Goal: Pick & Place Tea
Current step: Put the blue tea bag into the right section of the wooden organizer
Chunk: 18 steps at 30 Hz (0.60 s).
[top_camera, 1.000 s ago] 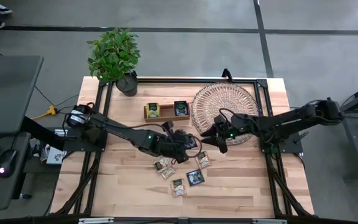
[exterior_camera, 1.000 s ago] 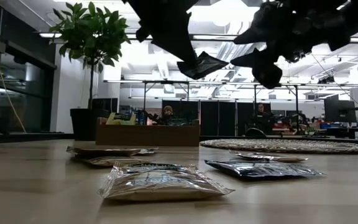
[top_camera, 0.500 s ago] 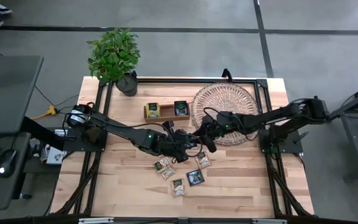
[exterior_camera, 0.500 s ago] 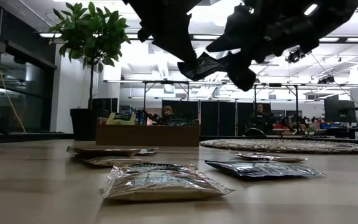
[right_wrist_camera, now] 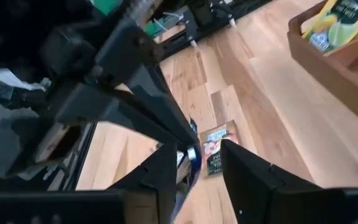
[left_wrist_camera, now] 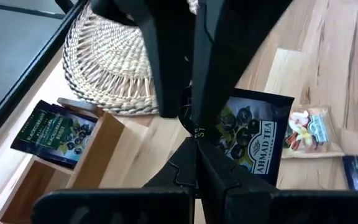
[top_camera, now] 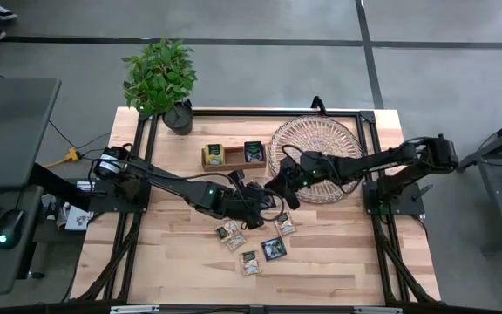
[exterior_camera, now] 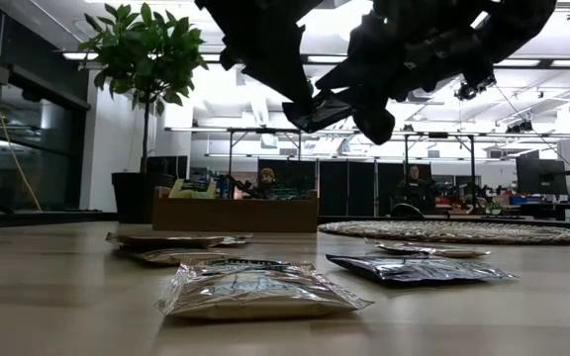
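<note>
Navy tea sachet (left_wrist_camera: 252,142) clamped by left end effector (top_camera: 267,200) (right end effector (top_camera: 279,186) seemingly touching).

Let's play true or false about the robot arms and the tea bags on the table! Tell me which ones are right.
1. The left gripper holds a dark tea sachet up in the air. True.
2. The right gripper is far away over the plant. False: it is right beside the left gripper, at the held sachet.
3. The wicker tray is full of tea sachets. False: no sachets show in it.
4. Several sachets lie on the table. True.
5. The wooden box has sachets in it. True.
</note>
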{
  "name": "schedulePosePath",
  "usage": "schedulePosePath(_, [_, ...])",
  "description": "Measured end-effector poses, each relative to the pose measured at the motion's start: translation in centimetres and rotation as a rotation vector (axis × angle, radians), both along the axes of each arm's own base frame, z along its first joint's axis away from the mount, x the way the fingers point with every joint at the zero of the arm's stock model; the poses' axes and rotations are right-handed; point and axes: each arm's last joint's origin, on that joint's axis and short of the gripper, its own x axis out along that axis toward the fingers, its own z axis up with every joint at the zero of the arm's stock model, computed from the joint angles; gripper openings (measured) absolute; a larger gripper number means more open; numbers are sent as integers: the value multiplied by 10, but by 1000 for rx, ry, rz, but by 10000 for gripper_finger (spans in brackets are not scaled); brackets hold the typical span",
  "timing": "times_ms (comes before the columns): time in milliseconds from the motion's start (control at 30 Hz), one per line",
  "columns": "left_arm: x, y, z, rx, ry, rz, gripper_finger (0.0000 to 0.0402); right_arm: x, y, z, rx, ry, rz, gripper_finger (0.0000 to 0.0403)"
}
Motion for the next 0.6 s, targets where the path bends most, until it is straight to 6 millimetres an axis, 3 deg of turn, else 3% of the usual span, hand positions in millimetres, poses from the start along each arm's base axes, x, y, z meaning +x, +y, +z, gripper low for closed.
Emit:
schedulePosePath(367, [0,0,0,15,-7,13,0,-1,1,-2,1,21,22,66])
schedulePosePath(600, [0,0,0,1,-4,1,0,-1,2,-2,-19,14,56,6])
